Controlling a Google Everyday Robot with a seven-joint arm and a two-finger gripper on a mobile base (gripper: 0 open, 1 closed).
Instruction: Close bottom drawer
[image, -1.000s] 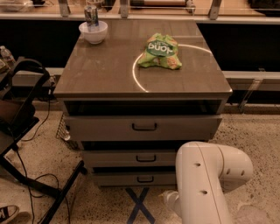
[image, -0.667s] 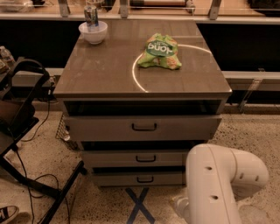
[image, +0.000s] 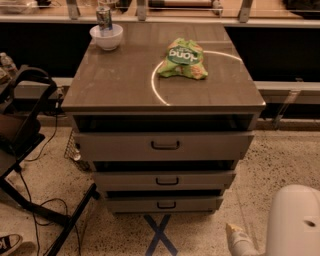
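Note:
The bottom drawer (image: 165, 204) is the lowest and narrowest front of the grey-brown cabinet, with a small dark bar handle (image: 166, 204). A thin dark gap shows above its front. My white arm (image: 295, 222) fills the lower right corner, to the right of the drawer and apart from it, with a pale part (image: 239, 240) reaching down to the bottom edge. The gripper itself is partly in view, at the lower right of the picture.
The mid drawer (image: 165, 180) and the top drawer (image: 165, 145) sit above. On the cabinet top (image: 120, 85) lie a green chip bag (image: 183, 59) and a white bowl (image: 106, 36) with a can. A blue tape X (image: 159, 235) marks the floor. A black stand and cables (image: 30, 165) are at the left.
My arm has moved right, so less of it shows and the drawer fronts are no longer partly covered. The drawers have not moved.

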